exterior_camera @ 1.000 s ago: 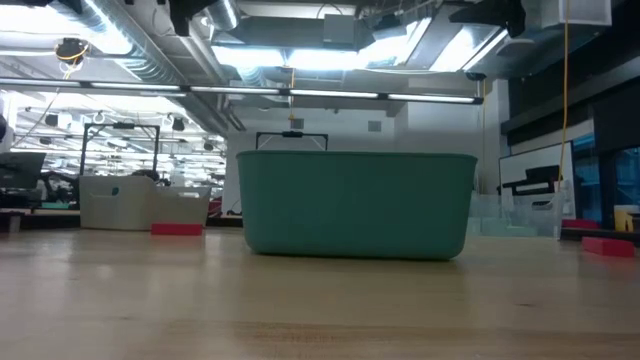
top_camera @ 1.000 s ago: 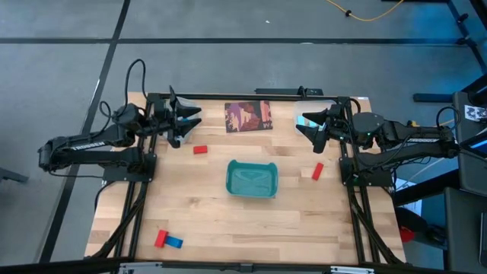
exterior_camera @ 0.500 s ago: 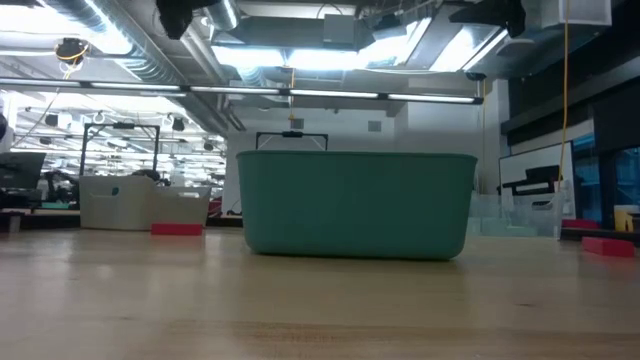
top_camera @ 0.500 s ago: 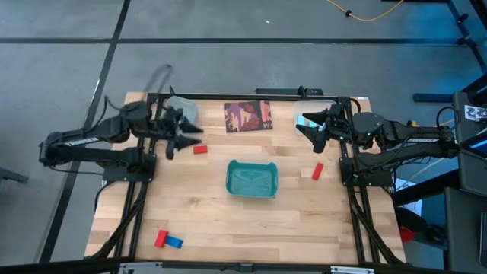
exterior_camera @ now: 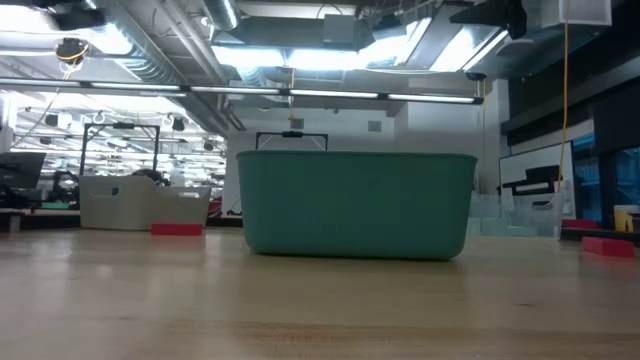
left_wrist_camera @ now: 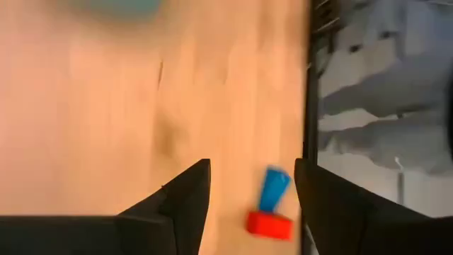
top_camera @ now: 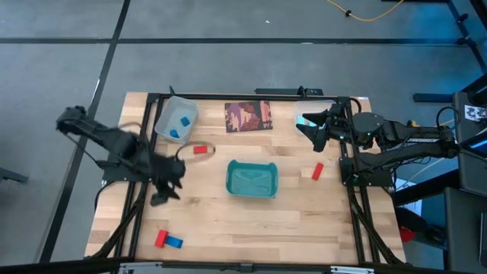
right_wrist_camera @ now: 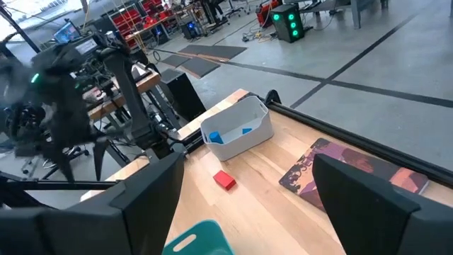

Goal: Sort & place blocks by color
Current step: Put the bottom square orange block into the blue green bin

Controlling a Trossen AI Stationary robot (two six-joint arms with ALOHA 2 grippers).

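Hovering over the left half of the pale wooden counter (top_camera: 228, 221), the left end effector (top_camera: 163, 192) has its dark fingers spread and empty, pointed in its wrist view toward a small red block (left_wrist_camera: 269, 224) and a small blue block (left_wrist_camera: 273, 190) that lie touching each other near the counter's front-left corner. At the back right, the right end effector (top_camera: 308, 125) waits above the counter with its fingers likewise released and holding nothing. Another flat red block (top_camera: 200, 150) lies between the left end effector and a clear plastic bin (top_camera: 176, 120) at the back left, which holds two blue blocks (top_camera: 179, 127). A fourth red block (top_camera: 317, 171) rests to the right of the teal rectangular tray (top_camera: 252, 180) at the counter's centre. Behind the tray, a brownish-red printed card (top_camera: 248, 116) lies flat near the back edge.
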